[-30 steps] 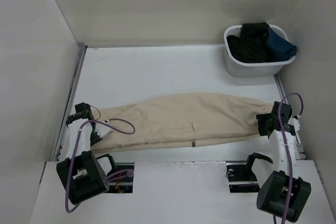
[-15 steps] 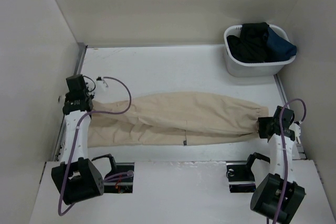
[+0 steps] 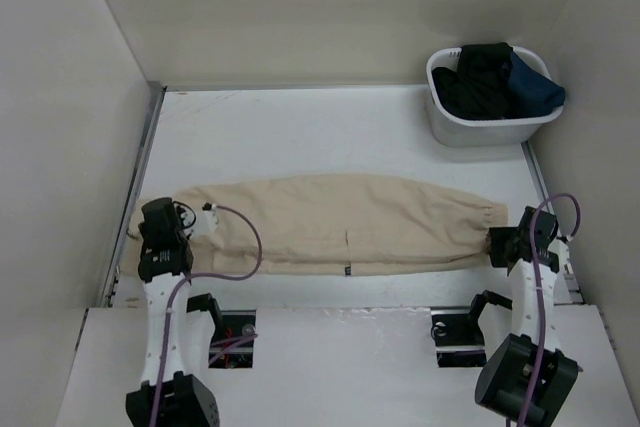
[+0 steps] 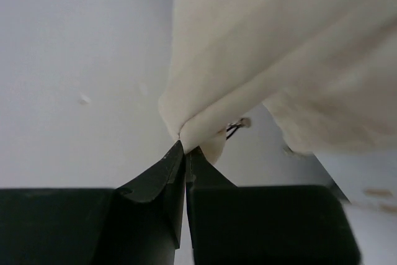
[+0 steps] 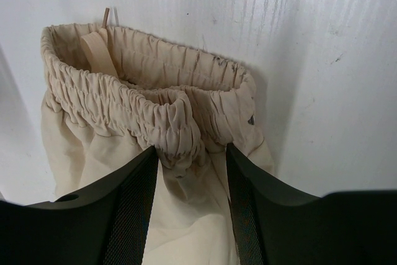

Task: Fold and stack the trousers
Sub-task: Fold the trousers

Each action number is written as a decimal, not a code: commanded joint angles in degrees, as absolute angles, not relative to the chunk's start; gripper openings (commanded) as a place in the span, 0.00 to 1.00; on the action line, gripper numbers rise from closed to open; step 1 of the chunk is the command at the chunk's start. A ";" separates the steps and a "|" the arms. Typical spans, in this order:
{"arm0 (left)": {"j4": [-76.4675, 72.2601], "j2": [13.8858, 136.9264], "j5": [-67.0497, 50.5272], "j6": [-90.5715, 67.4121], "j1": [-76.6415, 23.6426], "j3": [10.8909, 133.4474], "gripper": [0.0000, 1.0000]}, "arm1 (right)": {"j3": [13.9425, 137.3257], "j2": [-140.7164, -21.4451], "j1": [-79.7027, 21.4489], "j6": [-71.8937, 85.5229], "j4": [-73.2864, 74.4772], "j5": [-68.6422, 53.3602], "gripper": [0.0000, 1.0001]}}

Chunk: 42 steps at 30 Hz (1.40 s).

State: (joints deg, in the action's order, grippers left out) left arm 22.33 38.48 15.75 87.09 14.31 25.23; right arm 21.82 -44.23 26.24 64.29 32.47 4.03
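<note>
The beige trousers [image 3: 340, 217] lie stretched lengthwise across the table, leg ends at the left and gathered waistband at the right. My left gripper [image 3: 152, 219] is at the leg ends. In the left wrist view it [image 4: 184, 146] is shut, pinching a fold of the beige cloth [image 4: 279, 48] at its tips, and the cloth hangs slightly off the white surface. My right gripper [image 3: 500, 244] is at the waistband end. In the right wrist view its jaws [image 5: 191, 150] are part open around a bunch of the gathered waistband [image 5: 124, 103], with cloth filling the gap between them.
A white basket [image 3: 480, 132] at the back right holds black and navy garments [image 3: 495, 77]. Walls enclose the table on the left, back and right. Both arm bases sit at the near edge.
My left gripper has shut on the leg ends and swung back and then nearer, drawing the trousers out straight and flat. The right gripper has barely moved.
</note>
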 commanded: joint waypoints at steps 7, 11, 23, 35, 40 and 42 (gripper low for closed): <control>46.22 31.12 16.17 102.47 27.99 21.09 0.07 | 25.30 -47.98 24.84 63.72 34.08 6.67 0.61; 56.92 27.61 13.55 103.54 26.25 23.89 0.20 | 27.86 -52.11 22.90 63.37 36.48 8.97 0.82; 77.75 46.81 0.73 87.66 21.05 57.01 0.62 | 30.67 -69.69 24.74 62.49 27.87 10.80 0.82; 55.66 88.40 -4.40 60.74 24.05 65.57 0.53 | 33.05 -76.73 24.39 61.17 24.87 10.72 0.26; 57.56 94.12 -2.02 59.24 20.18 65.04 0.53 | 32.96 -75.94 24.22 60.82 25.05 11.16 0.27; 59.93 96.41 -1.94 58.01 19.21 66.61 0.50 | 32.96 -75.76 24.04 61.26 25.22 11.34 0.27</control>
State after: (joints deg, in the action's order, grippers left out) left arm 57.21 94.30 -1.87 61.30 20.08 64.93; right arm 34.76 -74.70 24.01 61.71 25.23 8.99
